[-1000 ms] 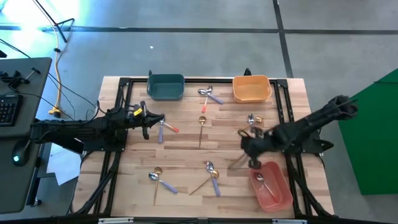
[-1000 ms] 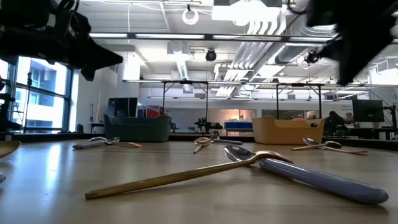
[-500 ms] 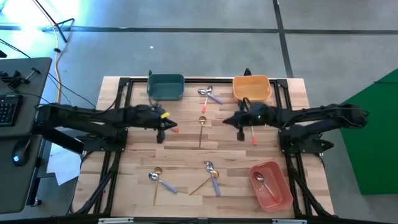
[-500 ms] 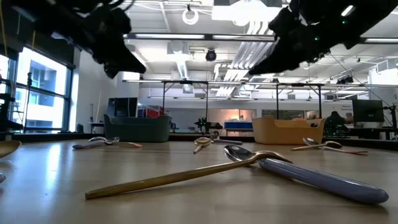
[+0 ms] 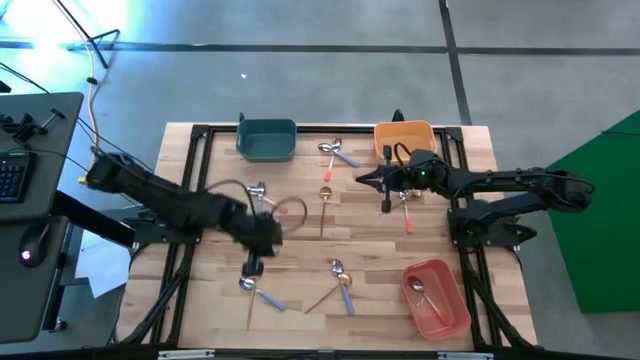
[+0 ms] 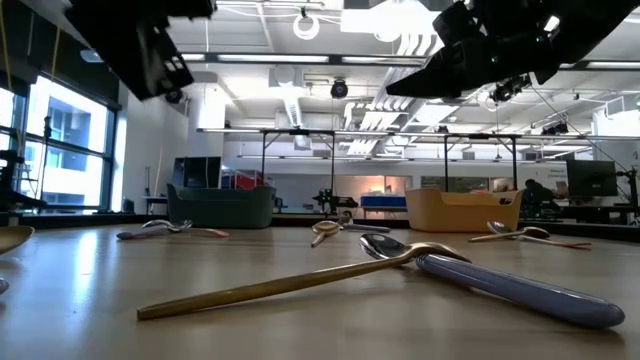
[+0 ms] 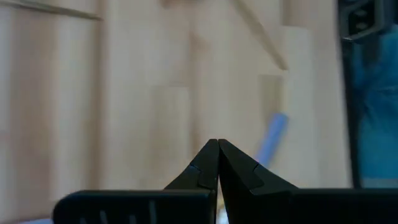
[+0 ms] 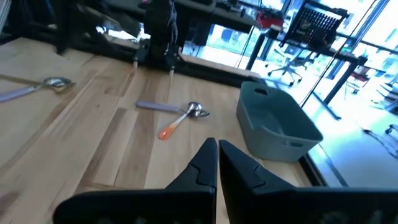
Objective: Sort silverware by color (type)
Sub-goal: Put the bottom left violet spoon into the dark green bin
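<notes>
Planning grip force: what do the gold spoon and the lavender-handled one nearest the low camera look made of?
Gold spoon: likely metal with a polished gold finish, since it reflects light. Lavender-handled spoon: shiny metal bowl; the handle looks matte, possibly plastic or a coating.

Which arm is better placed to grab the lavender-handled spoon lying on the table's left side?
Left. From above, the left tool, fingers shut, is right beside the lavender-handled spoon. The right tool is far across the table, near the orange bin.

Dark jointed arms, black pincer (image 7: 217,163) (pointed tips)
</notes>
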Controlling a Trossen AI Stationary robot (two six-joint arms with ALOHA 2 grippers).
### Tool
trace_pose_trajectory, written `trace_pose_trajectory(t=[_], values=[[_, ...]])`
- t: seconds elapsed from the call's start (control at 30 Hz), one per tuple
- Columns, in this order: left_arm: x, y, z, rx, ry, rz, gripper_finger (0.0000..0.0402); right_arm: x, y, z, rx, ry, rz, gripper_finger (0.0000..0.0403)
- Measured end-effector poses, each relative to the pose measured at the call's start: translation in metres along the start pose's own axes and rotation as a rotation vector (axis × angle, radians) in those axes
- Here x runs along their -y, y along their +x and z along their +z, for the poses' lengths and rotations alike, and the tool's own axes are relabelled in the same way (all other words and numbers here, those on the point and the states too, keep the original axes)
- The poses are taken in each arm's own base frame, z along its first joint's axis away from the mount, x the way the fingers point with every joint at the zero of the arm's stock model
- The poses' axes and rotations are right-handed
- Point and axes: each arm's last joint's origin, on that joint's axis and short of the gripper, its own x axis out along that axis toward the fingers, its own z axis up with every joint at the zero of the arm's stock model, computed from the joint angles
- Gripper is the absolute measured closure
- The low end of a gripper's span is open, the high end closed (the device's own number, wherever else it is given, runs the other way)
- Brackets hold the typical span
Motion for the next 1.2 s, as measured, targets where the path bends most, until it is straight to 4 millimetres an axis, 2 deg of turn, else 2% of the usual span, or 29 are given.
trace_pose_trajectory(t=[0.23,0.43,0.63,0.8,1.03,1.2], values=[[0.054,0.026,-0.004,-0.097,0.035,-0.035,0.0384,-0.001,0.0,0.0,0.001,0.051,0.002,0.0403],[0.077,0.056,-0.025,-0.225,0.115,-0.038,0.0327,-0.005,0.001,0.002,0.006,0.057,0.018,0.0403],[0.081,0.082,-0.034,-0.29,0.147,0.013,0.0266,-0.006,0.001,0.002,0.005,0.051,0.013,0.0403],[0.077,0.1,-0.039,-0.32,0.163,0.083,0.0247,-0.006,0.001,0.002,0.004,0.043,0.013,0.0403],[0.072,0.117,-0.043,-0.361,0.18,0.133,0.0265,-0.006,0.001,0.002,0.004,0.043,0.013,0.0403],[0.071,0.118,-0.044,-0.366,0.188,0.148,0.0309,-0.006,0.001,0.002,0.004,0.043,0.012,0.0403]])
